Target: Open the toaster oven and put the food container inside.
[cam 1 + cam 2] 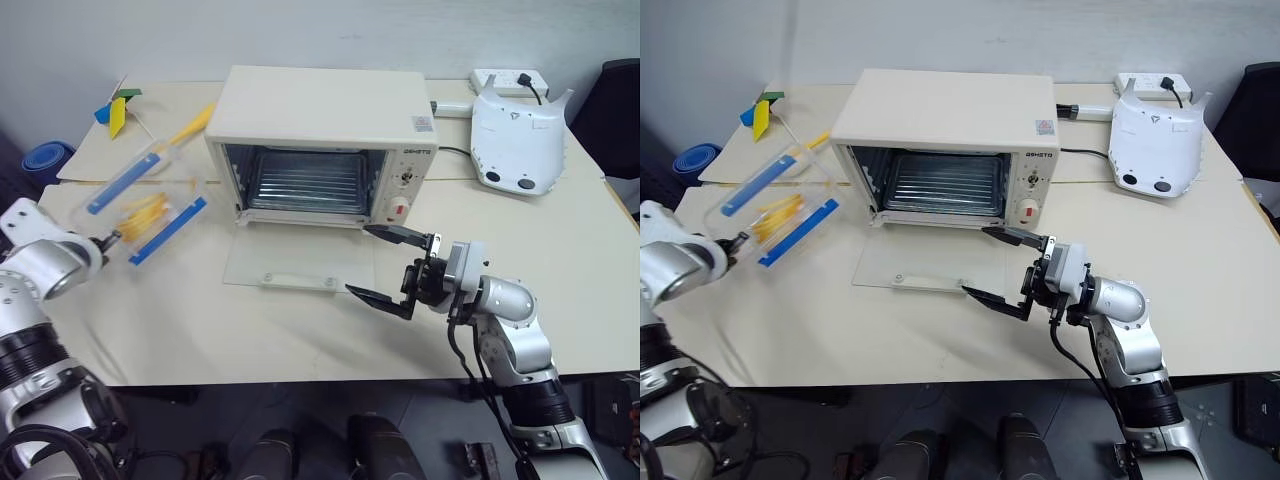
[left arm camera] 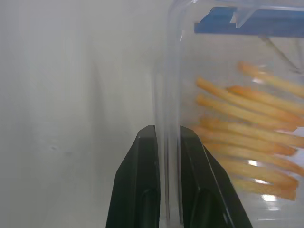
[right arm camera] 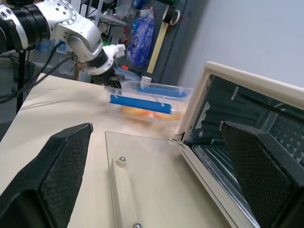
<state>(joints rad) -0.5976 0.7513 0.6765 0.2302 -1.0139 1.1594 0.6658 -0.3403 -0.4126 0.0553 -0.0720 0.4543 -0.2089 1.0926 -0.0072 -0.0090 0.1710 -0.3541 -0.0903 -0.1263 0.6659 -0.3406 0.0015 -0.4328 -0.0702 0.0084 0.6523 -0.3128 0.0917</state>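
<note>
Clear plastic shows between the left gripper's (image 2: 166,142) jaws: they are pinched on the near end wall of the container (image 1: 148,205), which hangs tilted at the left side of the tabletop (image 1: 300,340), its far end raised and, judging by the right wrist view, at least partly off the surface; the 2 blue clips run along its long sides and the yellow strips lie inside. The oven (image 1: 325,150) stands mid-table with its glass door (image 1: 300,262) folded flat toward the robot and the wire rack bare, so the opening step looks done and the carry is in hand. The right gripper (image 1: 390,265) hovers at the door's right edge, jaws wide apart and holding nothing.

Next, by my reading, the container must travel right, level out and go in long-side-first or end-first over the door onto the rack; the mouth looks only a little wider than the box, so its left frame post is the edge to miss. Open tabletop lies between box and door; the right gripper crowds the door's right corner; the white device (image 1: 518,140) sits well apart.
</note>
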